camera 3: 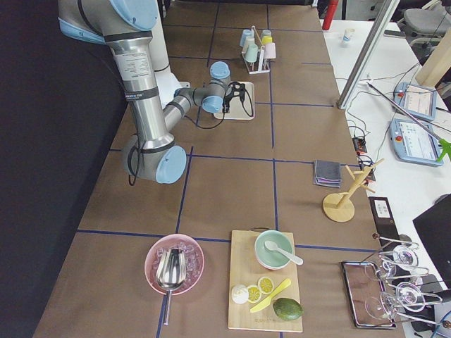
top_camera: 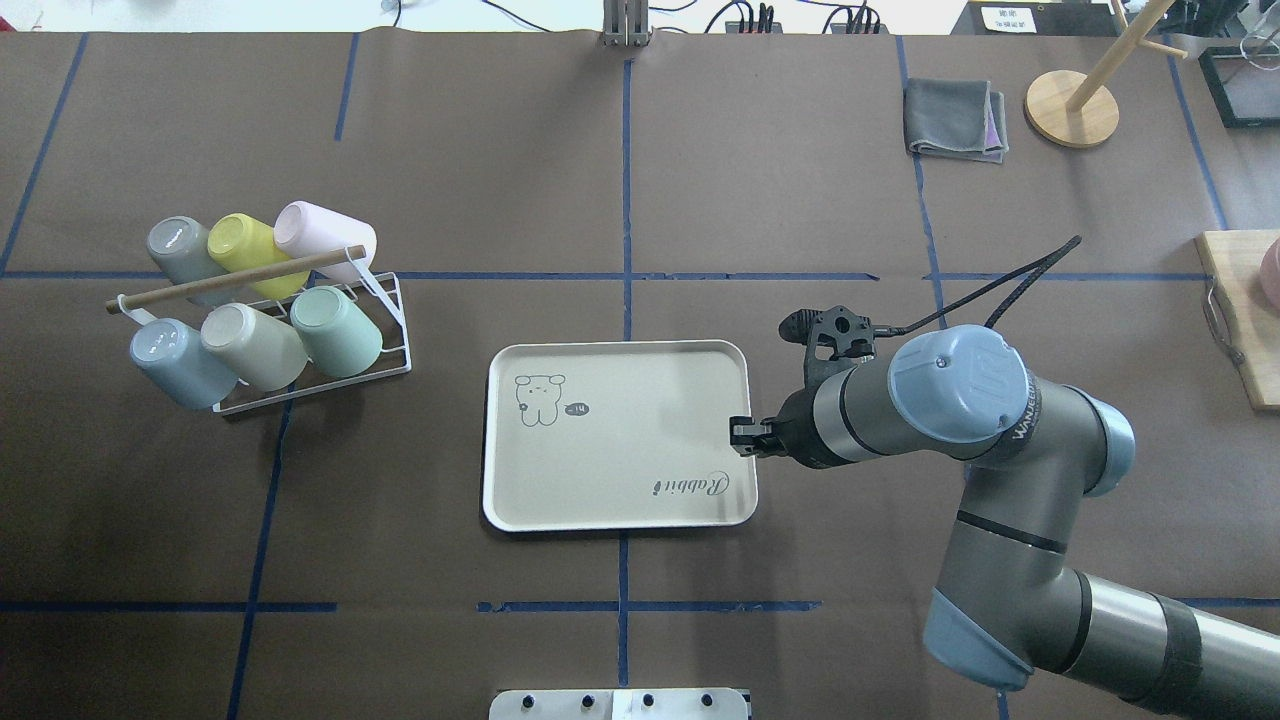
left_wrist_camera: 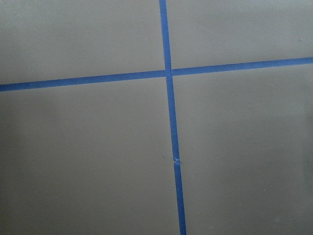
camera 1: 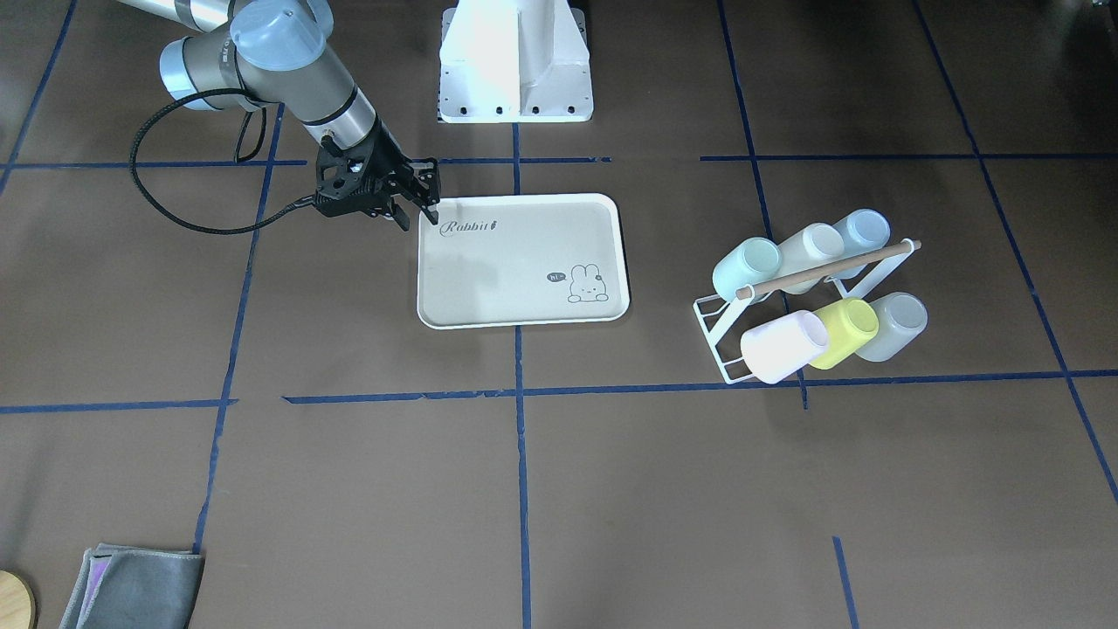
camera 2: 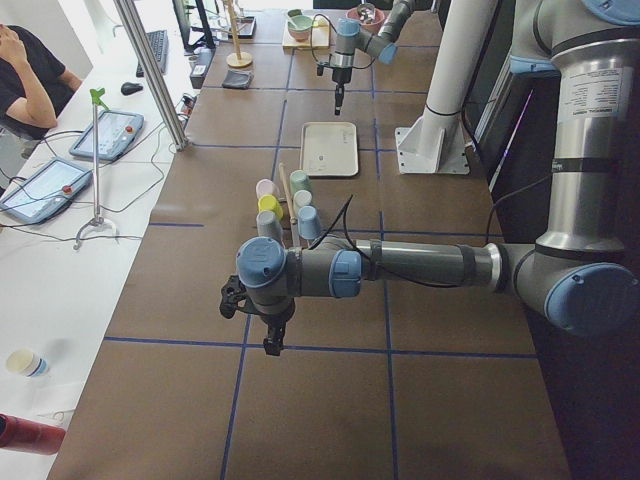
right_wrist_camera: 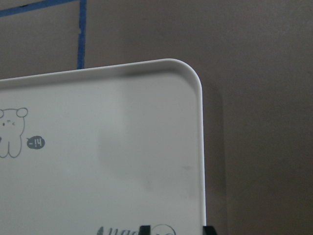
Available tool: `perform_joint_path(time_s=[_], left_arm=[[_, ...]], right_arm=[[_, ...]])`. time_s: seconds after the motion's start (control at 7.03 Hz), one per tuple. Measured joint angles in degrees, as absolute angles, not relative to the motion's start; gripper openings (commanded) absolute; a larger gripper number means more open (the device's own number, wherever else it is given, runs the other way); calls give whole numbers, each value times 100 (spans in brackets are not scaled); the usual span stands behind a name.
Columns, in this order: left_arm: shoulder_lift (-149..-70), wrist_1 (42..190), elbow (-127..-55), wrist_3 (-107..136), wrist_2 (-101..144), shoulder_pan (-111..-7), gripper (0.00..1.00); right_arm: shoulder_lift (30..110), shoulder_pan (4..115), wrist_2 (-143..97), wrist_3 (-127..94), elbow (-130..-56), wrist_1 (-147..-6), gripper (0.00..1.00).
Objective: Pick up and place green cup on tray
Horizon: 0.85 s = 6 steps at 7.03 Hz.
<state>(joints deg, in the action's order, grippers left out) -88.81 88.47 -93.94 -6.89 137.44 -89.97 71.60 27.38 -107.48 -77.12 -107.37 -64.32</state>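
Observation:
The green cup [top_camera: 338, 330], pale mint, lies on its side in a white wire rack [top_camera: 300, 395] at the table's left, at the rack's end nearest the tray; it also shows in the front view [camera 1: 747, 266]. The cream "Rabbit" tray [top_camera: 620, 470] sits mid-table with nothing on it. My right gripper [top_camera: 742, 437] is open and empty, its fingertips [right_wrist_camera: 144, 229] straddling the tray's right rim [right_wrist_camera: 201, 147] near a corner. My left gripper [camera 2: 270, 345] hangs over bare table far from the rack; I cannot tell whether it is open or shut.
The rack holds several other cups, among them yellow-green [top_camera: 240, 245], pink [top_camera: 320, 232] and pale blue [top_camera: 175, 360], under a wooden dowel [top_camera: 230, 280]. A grey cloth [top_camera: 955, 120], a wooden stand [top_camera: 1072, 108] and a cutting board [top_camera: 1240, 320] are at the right.

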Motion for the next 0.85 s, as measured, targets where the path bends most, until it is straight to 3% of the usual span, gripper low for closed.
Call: perform_joint_path(time_s=[0.85], left_arm=[[-9018, 8922, -11270, -745, 13642, -8618, 100]], right_arm=[[7045, 4065, -11392, -6675, -11229, -8493, 100]])
